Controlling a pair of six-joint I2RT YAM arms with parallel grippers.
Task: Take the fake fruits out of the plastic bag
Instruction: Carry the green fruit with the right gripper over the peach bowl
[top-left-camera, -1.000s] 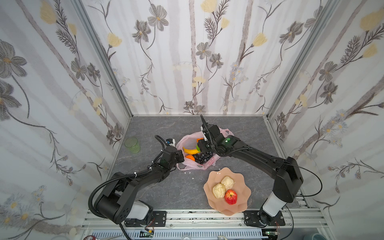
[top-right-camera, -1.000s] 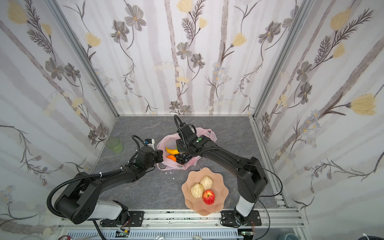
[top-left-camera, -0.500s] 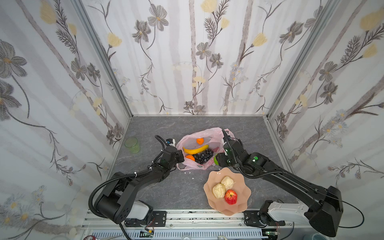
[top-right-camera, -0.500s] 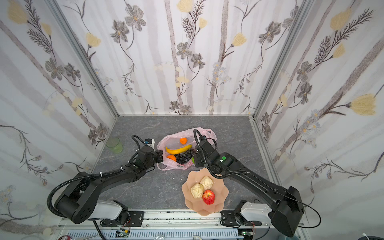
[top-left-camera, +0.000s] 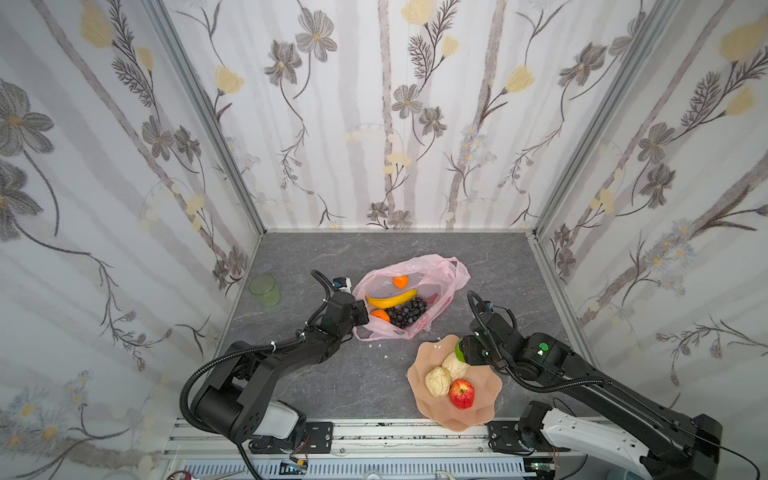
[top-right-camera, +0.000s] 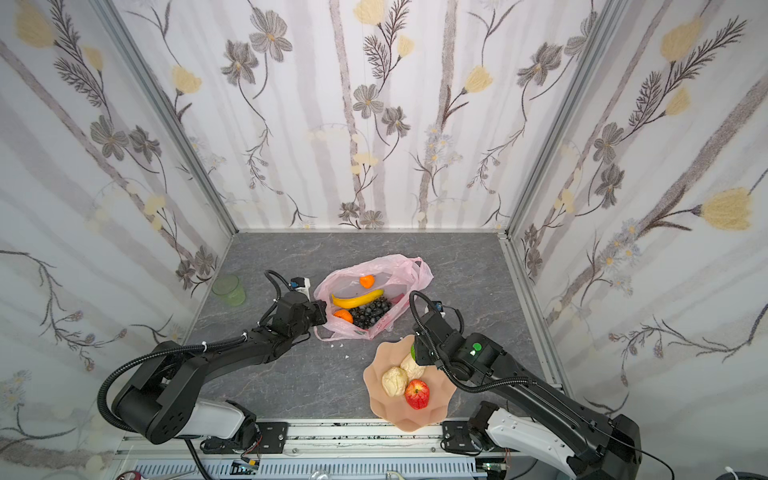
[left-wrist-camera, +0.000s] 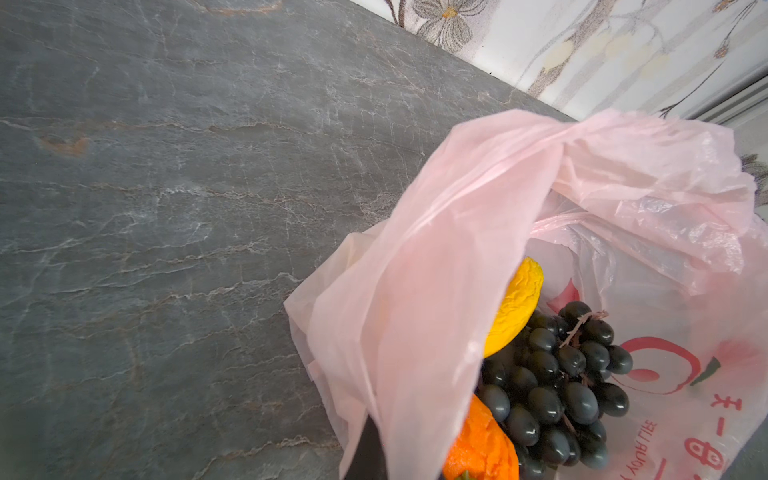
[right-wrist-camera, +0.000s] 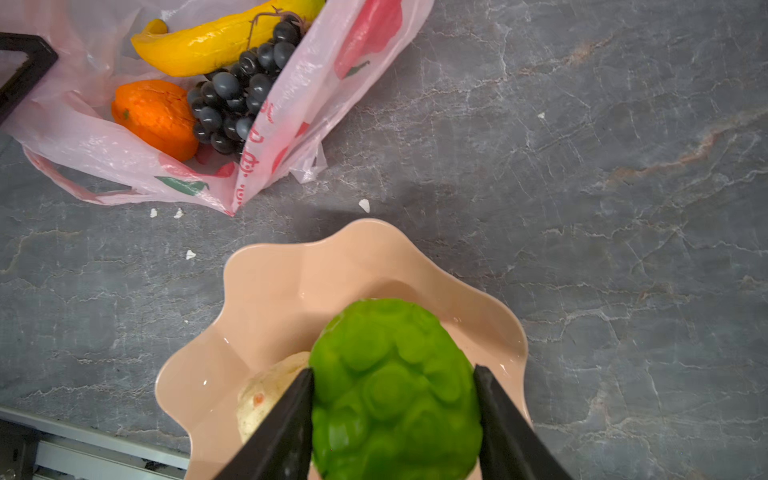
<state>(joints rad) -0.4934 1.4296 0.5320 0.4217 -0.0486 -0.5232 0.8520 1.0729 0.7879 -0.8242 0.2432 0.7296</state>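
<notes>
Operator: Grippers first. What are they holding?

Robot: My right gripper (right-wrist-camera: 392, 370) is clamped on the green bumpy fruit (right-wrist-camera: 386, 332), squeezing it across its widest part. I hold it over the plate (right-wrist-camera: 291, 299), at the side nearest the plastic bag (right-wrist-camera: 104, 145). One of the pears (right-wrist-camera: 266, 399) is just beside it, and the apple (top-left-camera: 461, 394) lies toward the front edge of the plate.

Operator: How does that fruit handle?

Robot: Light and rigid, I judge, but glossy, so it could slip. The bumps help the hold. It should be let go low, or it may roll against the pears.

Operator: And your other side?

Robot: My left gripper (top-left-camera: 360, 312) is closed at the bag's rim on my left. Pink film drapes over it in the wrist view, so I think it pinches the rim, but the contact itself is hidden. The bag is thin, floppy film and would likely drag along with a fruit unless pinned.

Operator: What is left inside?

Robot: The banana (top-left-camera: 390, 299), the grape bunch (top-left-camera: 407, 311) and two oranges (top-left-camera: 400, 282) lie in the open mouth. They are well apart from my right gripper, across bare table (top-left-camera: 374, 382). I would take the banana across its middle. The grapes look knobbly and best gripped around the bunch's body.
</notes>
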